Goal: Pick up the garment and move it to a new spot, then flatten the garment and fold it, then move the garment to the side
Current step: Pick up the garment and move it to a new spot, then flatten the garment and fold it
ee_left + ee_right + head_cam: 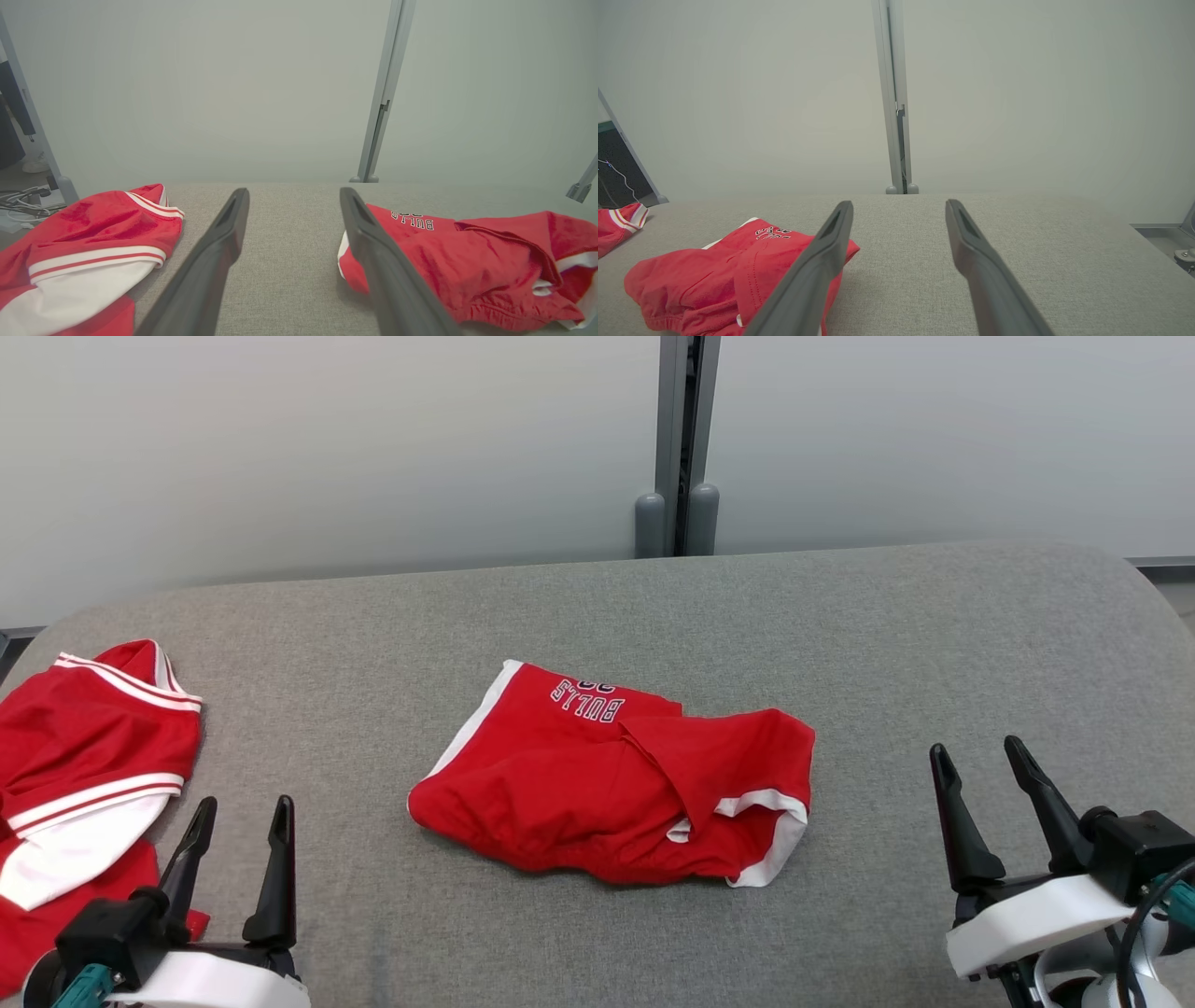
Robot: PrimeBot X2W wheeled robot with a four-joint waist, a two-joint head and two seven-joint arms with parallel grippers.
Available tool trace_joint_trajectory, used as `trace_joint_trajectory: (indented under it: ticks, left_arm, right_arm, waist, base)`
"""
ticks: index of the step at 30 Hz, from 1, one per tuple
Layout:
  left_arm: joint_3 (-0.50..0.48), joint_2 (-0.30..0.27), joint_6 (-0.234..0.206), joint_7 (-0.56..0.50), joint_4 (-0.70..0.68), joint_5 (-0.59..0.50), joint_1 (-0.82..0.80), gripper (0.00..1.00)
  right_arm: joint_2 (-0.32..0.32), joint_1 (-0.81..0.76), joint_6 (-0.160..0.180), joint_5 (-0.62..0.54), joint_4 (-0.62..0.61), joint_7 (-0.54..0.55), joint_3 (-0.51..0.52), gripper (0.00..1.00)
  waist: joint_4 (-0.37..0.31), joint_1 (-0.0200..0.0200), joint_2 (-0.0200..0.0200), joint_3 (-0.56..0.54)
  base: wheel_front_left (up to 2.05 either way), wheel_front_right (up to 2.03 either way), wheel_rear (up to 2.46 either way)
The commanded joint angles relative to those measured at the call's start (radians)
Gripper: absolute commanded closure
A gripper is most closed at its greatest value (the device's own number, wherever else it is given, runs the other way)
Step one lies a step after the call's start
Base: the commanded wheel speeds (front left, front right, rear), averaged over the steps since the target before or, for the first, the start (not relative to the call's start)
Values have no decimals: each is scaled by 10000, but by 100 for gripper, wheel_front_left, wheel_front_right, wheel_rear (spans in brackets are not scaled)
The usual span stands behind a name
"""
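Red with white trim, the garment point(607, 784) lies bunched near the middle of the grey bench point(840, 644), its "BULLS" lettering toward the far edge and one flap doubled over the top. The left hand point(245, 803) and right hand point(975, 747) hover at the near corners, both released and empty, well apart from the cloth. A second red jersey point(84, 737) sits at the far left. The task looks to be at its first step, the pick-up. The next move likely calls for a hand to reach in and pinch a raised fold.
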State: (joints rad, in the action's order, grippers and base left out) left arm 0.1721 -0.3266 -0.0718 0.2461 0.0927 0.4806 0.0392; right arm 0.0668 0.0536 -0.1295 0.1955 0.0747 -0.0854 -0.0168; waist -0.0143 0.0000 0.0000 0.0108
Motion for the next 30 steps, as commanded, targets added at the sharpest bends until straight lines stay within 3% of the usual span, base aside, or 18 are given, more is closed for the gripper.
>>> trace_joint_trajectory:
  ticks: [1,30]
  left_arm:
    - [-8,-39,-80,-57,-96,-82,69,0]
    - [153,-52,-442,-358,-462,105,152,0]
  right_arm:
    - [65,-78,-23,64,-57,42,9,0]
    - [-73,7,-23,-37,-151,198,-1,0]
  waist:
    - [4,0,0,-28]
    - [78,0,0,210]
  base:
    - [0,0,0]
    - [0,0,0]
